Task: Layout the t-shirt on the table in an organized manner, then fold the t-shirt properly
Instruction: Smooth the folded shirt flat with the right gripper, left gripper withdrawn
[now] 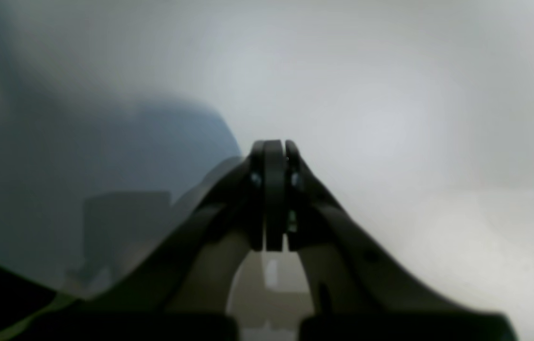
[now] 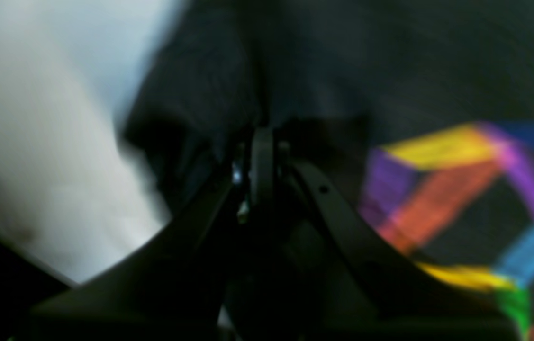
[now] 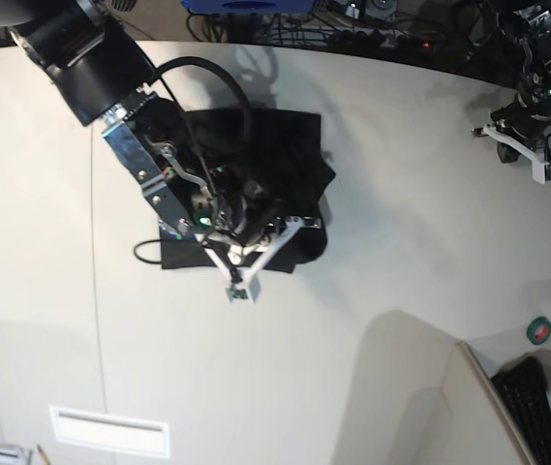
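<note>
A wide off-white table (image 3: pixel 372 242) holds a bunched black t-shirt (image 3: pixel 290 155) left of centre in the base view. The right gripper (image 2: pixel 262 142) is clenched on its dark fabric. The left gripper (image 1: pixel 274 151), clenched empty, hovers well apart.

Black t-shirt (image 3: pixel 285 165) printed with yellow, orange, purple, blue and green bands; off-white table (image 3: pixel 401 174); small green roll (image 3: pixel 539 330) near its right edge.
</note>
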You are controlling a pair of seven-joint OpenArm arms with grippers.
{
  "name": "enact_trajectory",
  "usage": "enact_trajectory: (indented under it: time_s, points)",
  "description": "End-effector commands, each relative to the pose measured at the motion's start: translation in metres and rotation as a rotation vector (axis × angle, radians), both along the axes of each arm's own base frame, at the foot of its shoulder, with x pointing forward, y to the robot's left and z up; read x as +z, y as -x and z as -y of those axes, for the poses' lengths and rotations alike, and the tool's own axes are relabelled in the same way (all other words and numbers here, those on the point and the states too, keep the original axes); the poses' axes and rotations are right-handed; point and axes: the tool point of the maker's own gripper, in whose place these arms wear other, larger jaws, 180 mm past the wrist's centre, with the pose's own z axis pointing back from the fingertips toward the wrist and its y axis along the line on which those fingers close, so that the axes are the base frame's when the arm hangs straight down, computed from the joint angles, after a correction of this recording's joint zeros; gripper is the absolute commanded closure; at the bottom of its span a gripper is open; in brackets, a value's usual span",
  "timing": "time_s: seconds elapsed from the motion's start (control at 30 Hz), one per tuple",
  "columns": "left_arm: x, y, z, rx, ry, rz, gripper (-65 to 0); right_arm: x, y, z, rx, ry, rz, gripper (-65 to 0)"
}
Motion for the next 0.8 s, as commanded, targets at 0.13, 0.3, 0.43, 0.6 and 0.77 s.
enact_trajectory:
  time_s: [0.13,0.3,0.43,0.6,0.77]
  points:
    - [0.013,-0.008,-0.010,-0.003,-0.030,0.039,0.0,0.066,-0.027,-0.048,0.087,-0.090,0.170,0.0]
    - [0.017,-0.008,-0.017,-0.005,-0.045,0.038,0.0,0.052,-0.011,0.004,0.013,0.006,0.101,0.0]
    - [0.023,0.001,-0.037,0.054,-0.062,0.048,0.0,0.007,0.029,0.046,-0.019,0.100,-0.033,0.0]
    - [0.019,0.006,-0.045,0.084,-0.055,0.038,0.0,-0.023,0.071,0.063,-0.018,0.139,-0.127,0.0]
    - [0.015,0.007,-0.041,0.082,-0.045,0.032,0.0,-0.030,0.096,0.044,0.055,0.137,-0.155,0.0]
